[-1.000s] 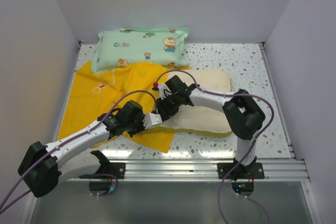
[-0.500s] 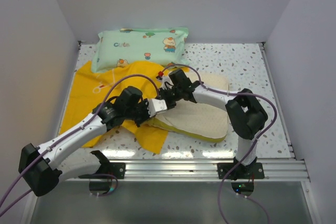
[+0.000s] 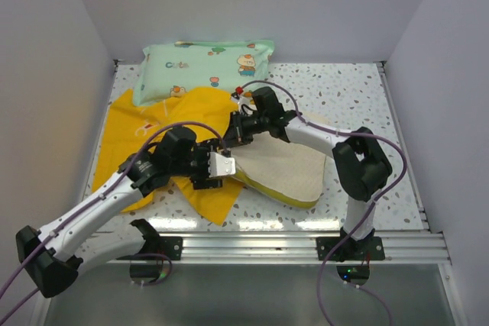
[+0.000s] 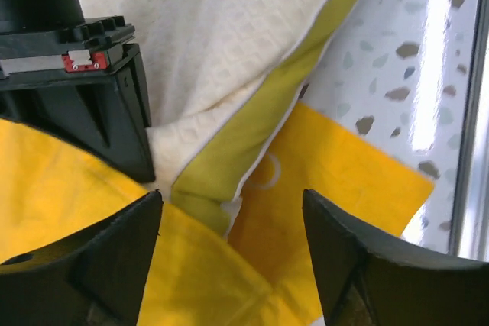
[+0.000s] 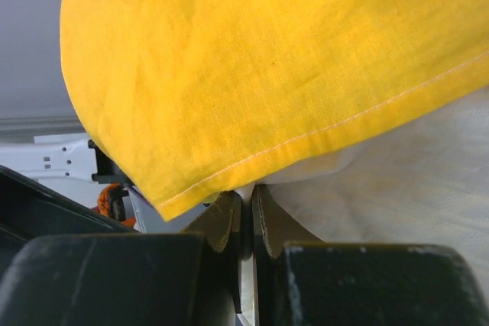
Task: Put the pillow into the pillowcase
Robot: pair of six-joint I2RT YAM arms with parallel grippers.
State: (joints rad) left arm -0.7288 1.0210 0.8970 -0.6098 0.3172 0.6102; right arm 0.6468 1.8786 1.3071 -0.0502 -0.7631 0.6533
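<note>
The cream pillow [image 3: 286,169] lies right of centre, its left corner raised off the table. My right gripper [image 3: 235,133] is shut on that corner, with white pillow cloth [image 5: 412,181] pinched at the tips of the right gripper [image 5: 246,196]. The yellow pillowcase [image 3: 153,131] spreads on the left, and its hemmed edge [image 5: 267,59] hangs over the right gripper's jaws. My left gripper [image 3: 221,164] is open just in front. In the left wrist view the left gripper [image 4: 233,219] straddles the pillowcase [image 4: 336,188] and the corner of the pillow's yellow-green edge band [image 4: 221,166], holding nothing.
A mint-green cartoon-print pillow [image 3: 206,66] lies along the back wall, touching the pillowcase's far edge. White walls close the left, right and back sides. A metal rail [image 3: 306,246] runs along the table's near edge by the arm bases.
The right gripper shut on the pillow's left corner and drew it up and towards the back left. The left gripper moved right, shut, then opened beside that corner.
</note>
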